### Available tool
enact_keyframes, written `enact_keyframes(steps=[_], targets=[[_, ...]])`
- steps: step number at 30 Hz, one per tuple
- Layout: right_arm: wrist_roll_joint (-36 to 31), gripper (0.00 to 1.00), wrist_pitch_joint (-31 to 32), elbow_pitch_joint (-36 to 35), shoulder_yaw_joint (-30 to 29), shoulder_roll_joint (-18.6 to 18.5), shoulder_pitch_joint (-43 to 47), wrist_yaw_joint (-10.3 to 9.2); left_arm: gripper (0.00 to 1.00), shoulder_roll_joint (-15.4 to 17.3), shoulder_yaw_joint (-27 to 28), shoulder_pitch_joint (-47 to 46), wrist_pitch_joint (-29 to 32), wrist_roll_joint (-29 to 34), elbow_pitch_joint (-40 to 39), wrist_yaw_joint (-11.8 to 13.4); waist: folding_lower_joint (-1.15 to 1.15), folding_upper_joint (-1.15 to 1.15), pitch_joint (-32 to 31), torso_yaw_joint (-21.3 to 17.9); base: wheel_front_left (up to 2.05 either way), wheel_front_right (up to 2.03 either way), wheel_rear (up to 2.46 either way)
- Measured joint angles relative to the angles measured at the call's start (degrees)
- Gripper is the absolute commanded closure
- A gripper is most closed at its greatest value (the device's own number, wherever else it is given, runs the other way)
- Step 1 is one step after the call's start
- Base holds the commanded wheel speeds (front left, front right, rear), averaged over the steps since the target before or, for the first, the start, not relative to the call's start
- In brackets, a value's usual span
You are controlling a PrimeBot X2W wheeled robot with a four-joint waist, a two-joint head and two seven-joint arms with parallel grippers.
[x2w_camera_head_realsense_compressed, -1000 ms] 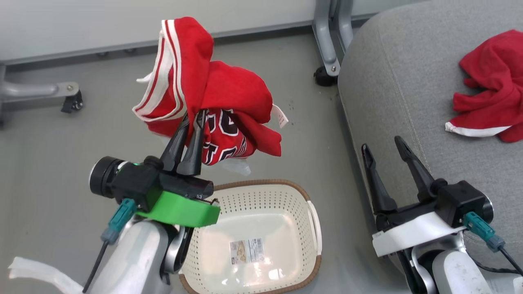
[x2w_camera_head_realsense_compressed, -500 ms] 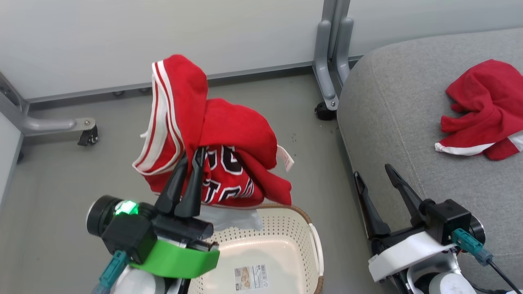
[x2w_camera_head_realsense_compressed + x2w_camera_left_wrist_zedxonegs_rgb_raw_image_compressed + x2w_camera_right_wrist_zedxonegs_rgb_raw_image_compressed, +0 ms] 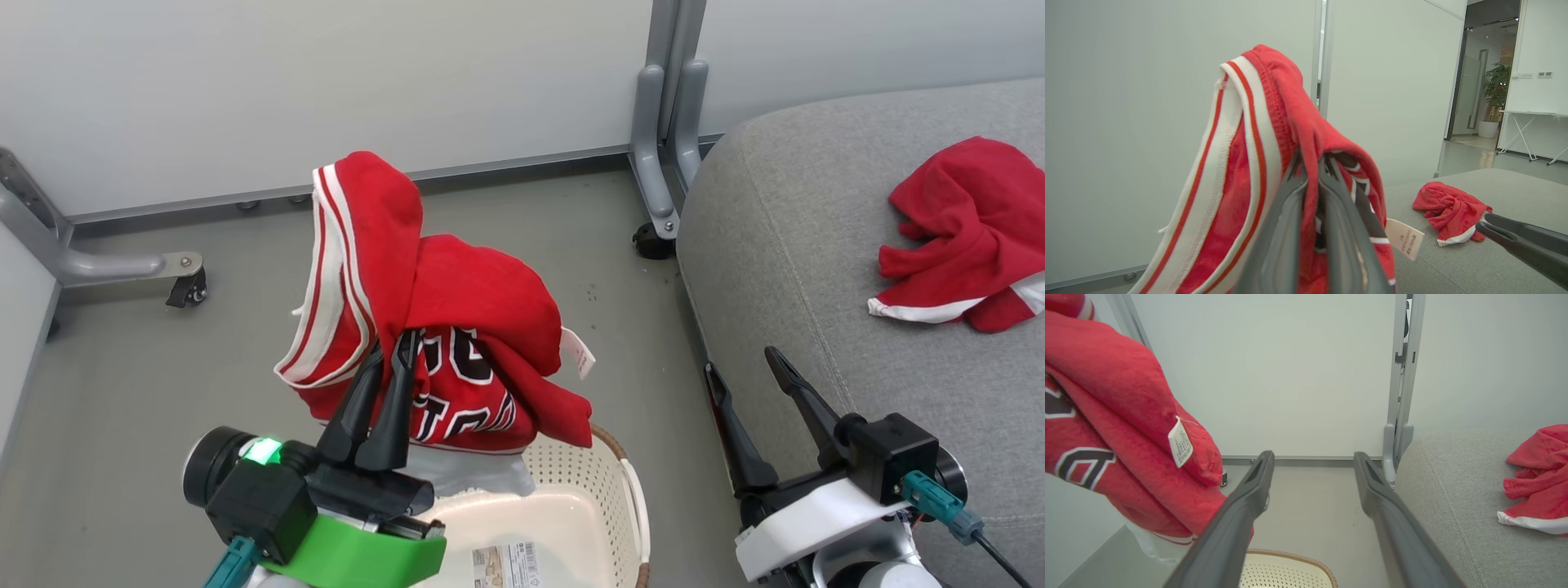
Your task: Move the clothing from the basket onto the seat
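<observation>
Cream plastic lay bare in the basket (image 3: 630,490) nearest you, as far as it showed, with only a label on its bottom. Well above its rim, your left hand (image 3: 392,345) was clamped on the red jersey (image 3: 482,294), which hung bunched and clear of the floor. Your right hand (image 3: 741,361) stood spread wide and empty beside the grey seat (image 3: 816,245). The plain red top (image 3: 955,220) already lay on that seat: one done, one to go, I'd judge. Bare cushion lay between the rounded edge and the top, and a metal post (image 3: 663,122) stood beyond the seat's corner.
</observation>
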Motion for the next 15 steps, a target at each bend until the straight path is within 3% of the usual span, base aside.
enact_keyframes(steps=[9,15], targets=[[0.2,0.00,0.2,0.0,1.5,-0.5,-0.1,0.00,1.00,0.0,0.0,0.0,-0.1,0.0,-0.2,0.0,0.00,0.00,0.4,-0.1,0.00,0.00,0.00],[3.4,0.00,1.5,0.5,11.4,-3.5,-2.9,0.00,1.00,0.0,-0.2,-0.2,-0.1,0.0,-0.3,0.0,0.00,0.00,1.0,-0.1,0.00,0.00,0.00]])
